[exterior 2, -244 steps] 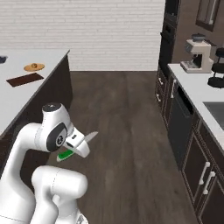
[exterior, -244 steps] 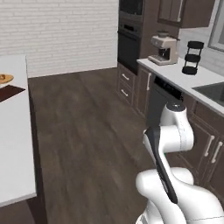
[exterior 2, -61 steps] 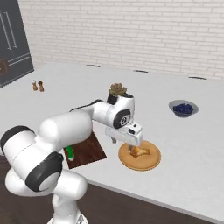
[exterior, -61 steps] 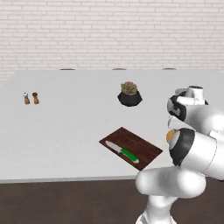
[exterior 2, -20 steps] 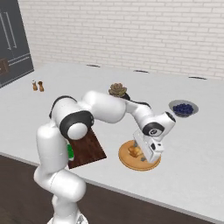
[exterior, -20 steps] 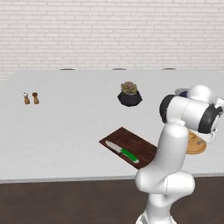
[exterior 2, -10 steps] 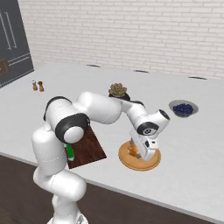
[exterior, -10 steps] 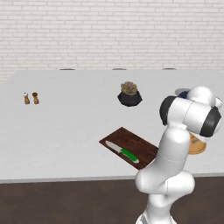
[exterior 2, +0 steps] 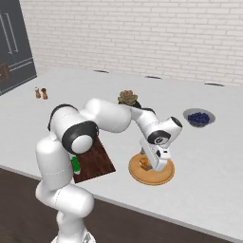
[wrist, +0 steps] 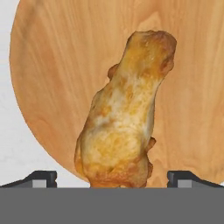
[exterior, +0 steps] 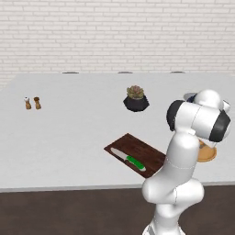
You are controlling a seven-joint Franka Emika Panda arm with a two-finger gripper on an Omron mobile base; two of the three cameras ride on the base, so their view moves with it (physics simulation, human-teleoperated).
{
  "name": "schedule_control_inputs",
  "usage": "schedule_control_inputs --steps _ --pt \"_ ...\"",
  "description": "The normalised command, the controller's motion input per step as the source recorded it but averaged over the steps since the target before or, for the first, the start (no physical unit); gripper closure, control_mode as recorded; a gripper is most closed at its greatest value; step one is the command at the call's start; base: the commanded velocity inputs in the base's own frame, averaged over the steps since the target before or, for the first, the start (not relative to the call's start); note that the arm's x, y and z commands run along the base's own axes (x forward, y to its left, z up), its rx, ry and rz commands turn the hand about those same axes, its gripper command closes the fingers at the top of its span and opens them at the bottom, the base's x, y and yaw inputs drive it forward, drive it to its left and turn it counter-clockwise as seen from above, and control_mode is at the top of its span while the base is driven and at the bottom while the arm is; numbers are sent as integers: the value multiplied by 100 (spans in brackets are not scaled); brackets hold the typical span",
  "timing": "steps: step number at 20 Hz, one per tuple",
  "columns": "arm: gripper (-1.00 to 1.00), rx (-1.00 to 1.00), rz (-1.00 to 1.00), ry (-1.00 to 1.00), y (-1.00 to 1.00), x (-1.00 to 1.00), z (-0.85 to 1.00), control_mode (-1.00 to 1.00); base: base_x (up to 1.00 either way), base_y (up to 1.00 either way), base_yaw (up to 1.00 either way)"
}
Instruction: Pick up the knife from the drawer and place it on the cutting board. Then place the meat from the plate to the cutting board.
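The golden-brown meat [wrist: 120,127] lies on a round wooden plate [wrist: 57,65], and my gripper [wrist: 113,180] hangs low over it, open. One dark fingertip [wrist: 42,178] stands clear of the meat on each side. From the right base camera the gripper [exterior 2: 151,164] sits right at the meat [exterior 2: 144,164] on the plate [exterior 2: 161,178]. The green-handled knife [exterior: 130,160] lies on the dark reddish-brown cutting board [exterior: 142,150], left of the plate [exterior: 207,154]. The board [exterior 2: 95,159] and the knife's handle [exterior 2: 75,165] are partly hidden behind my arm. The drawer is out of view.
A bowl of dark blue berries [exterior 2: 199,117] stands beyond the plate. A potted succulent [exterior: 136,97] sits behind the board, and two small shakers [exterior: 32,103] stand far left. The white counter's front edge [exterior: 69,187] runs just below the board. Dark cabinets [exterior 2: 14,42] rise at the left.
Over the last second the hand has moved only slightly, staying low over the plate. The knife has stayed on the board.
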Motion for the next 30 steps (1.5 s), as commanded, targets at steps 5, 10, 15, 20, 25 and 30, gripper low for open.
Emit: schedule_control_inputs --steps 5,10,15,20,25,30 --pt "-100 -1 0 0 0 0 -4 -100 0 0 0" --pt "-100 -2 0 0 0 9 -17 -100 0 0 0" --pt "-100 -3 0 0 0 1 -24 -100 0 0 0" --pt "-100 0 0 0 0 0 -3 -100 0 0 0" --pt "100 0 0 0 0 0 0 -100 0 0 0" --pt "100 -1 0 -1 6 0 11 -100 0 0 0"
